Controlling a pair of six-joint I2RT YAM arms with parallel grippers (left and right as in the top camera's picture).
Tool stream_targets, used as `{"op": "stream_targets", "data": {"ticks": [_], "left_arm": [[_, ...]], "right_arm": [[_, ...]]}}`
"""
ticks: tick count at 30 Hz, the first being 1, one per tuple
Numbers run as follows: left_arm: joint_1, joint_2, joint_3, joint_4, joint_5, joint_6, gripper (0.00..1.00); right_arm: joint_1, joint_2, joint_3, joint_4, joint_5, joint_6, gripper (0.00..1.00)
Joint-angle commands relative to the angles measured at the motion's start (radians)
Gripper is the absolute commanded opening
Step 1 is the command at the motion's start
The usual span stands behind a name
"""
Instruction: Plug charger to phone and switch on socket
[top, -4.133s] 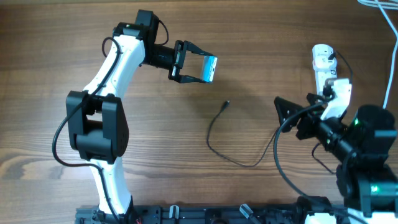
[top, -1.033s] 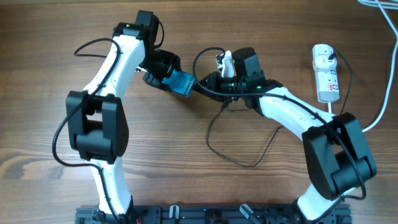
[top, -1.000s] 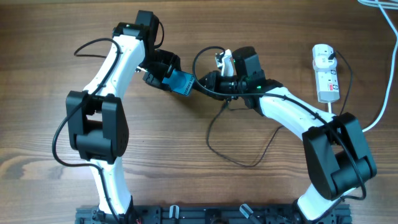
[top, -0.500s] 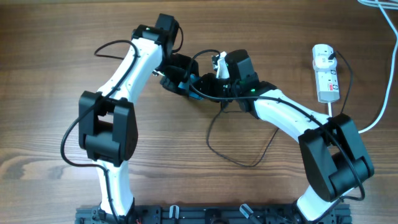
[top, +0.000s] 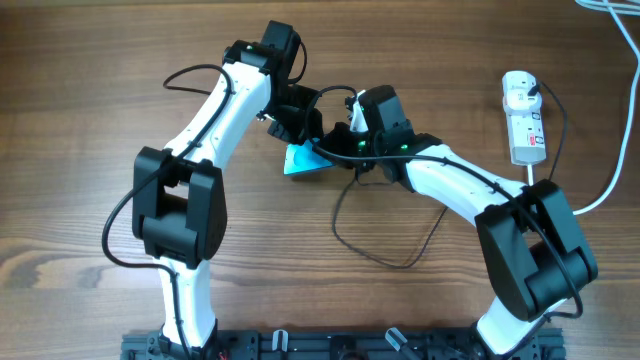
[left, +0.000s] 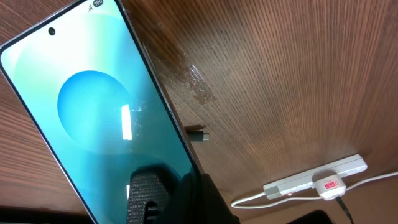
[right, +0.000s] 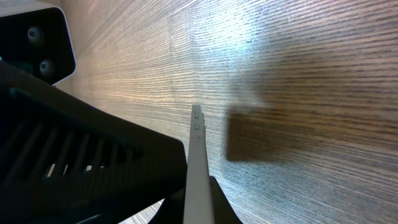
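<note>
Charger (top: 395, 264) loops over the middle of the desk (top: 80, 80); its free end runs under the right arm and is hidden from overhead. Left wrist view picks it up: small dark connector (left: 198, 134) lying on the wood just beside the phone (left: 93, 112), not touching.

Phone (top: 300, 161) sits centre, towards the far edge, tilted, cyan screen lit. Left gripper (top: 300, 135) is shut, not pinching it. Right gripper (top: 335, 148) is right against the phone, closed on it. Right wrist view only gets the phone edge-on (right: 199, 168).

Socket (top: 524, 120) lies by the far right corner, red switch (left: 328, 184) visible from the left wrist.
</note>
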Motion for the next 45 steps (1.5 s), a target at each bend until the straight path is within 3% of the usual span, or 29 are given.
{"op": "stream_targets", "data": {"ticks": [1, 7, 11, 15, 22, 26, 29, 37, 45], "left_arm": [[-0.011, 0.000, 0.011, -0.001, 0.037, -0.006, 0.09], [0.049, 0.000, 0.011, 0.000, 0.044, 0.050, 0.14], [0.099, 0.000, 0.011, 0.074, 0.248, 0.341, 0.15], [0.121, 0.000, 0.011, 0.165, 0.474, 0.481, 0.16], [0.121, 0.000, 0.011, 0.320, 0.727, 0.424, 0.24], [0.121, 0.000, 0.011, 0.349, 0.727, 0.285, 0.23], [0.120, 0.000, 0.011, 0.378, 0.727, 0.200, 0.23], [0.093, 0.000, 0.011, 0.488, 0.714, 0.078, 0.29], [0.093, 0.000, 0.011, 0.495, 0.676, 0.044, 0.31]], "right_arm": [[-0.002, 0.002, 0.023, 0.025, -0.012, 0.000, 0.04], [-0.096, -0.034, 0.023, 0.003, -0.036, -0.011, 0.04], [-0.176, -0.134, 0.023, -0.006, -0.040, -0.024, 0.04], [-0.244, -0.269, 0.023, -0.005, -0.039, 0.019, 0.04], [-0.316, -0.357, 0.023, 0.018, 0.019, 0.289, 0.04], [-0.315, -0.356, 0.023, 0.016, 0.086, 0.643, 0.04], [-0.299, -0.354, 0.023, 0.016, 0.121, 0.777, 0.04], [-0.162, -0.352, 0.023, 0.010, 0.373, 0.814, 0.04], [-0.142, -0.352, 0.023, 0.010, 0.385, 0.822, 0.04]]}}
